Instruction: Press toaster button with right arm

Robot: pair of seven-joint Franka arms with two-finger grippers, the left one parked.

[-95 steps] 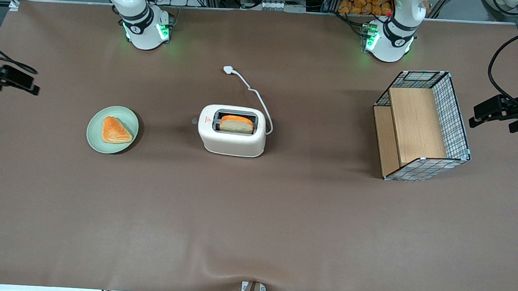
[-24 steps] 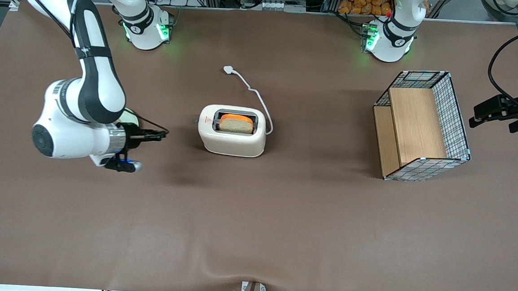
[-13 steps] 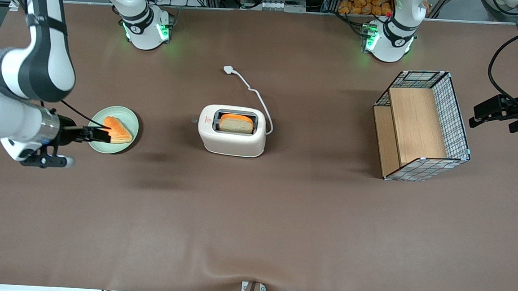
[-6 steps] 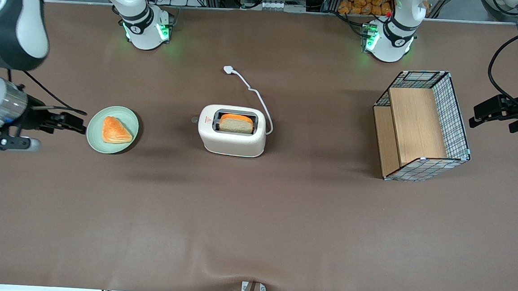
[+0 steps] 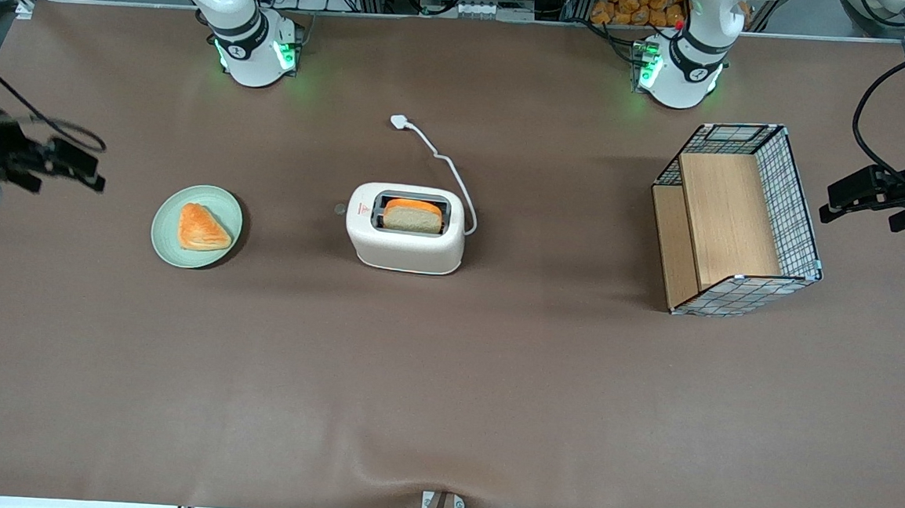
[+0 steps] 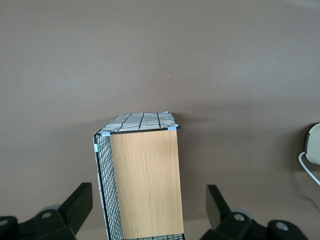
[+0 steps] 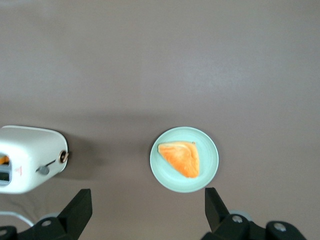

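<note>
The cream-white toaster [image 5: 405, 239] stands mid-table with a bread slice [image 5: 413, 217] in its slot. It also shows in the right wrist view [image 7: 27, 150]. Its small grey button [image 5: 339, 209] sticks out of the narrow end with the red triangle mark and shows in the right wrist view [image 7: 44, 170]. My right gripper [image 5: 84, 169] hangs at the working arm's end of the table, well away from the toaster and past the green plate. In the right wrist view the gripper [image 7: 147, 210] is open and empty, fingers wide apart.
A green plate [image 5: 167, 230] with an orange pastry [image 5: 203, 227] lies between the gripper and the toaster; the plate [image 7: 161, 172] also shows in the wrist view. The toaster's white cord and plug [image 5: 400, 122] trail toward the arm bases. A wire basket [image 5: 793, 204] with wood panels stands toward the parked arm's end.
My right arm has drawn back from near the toaster's button end, past the plate, to the working arm's end of the table. The toaster, bread and plate have not moved.
</note>
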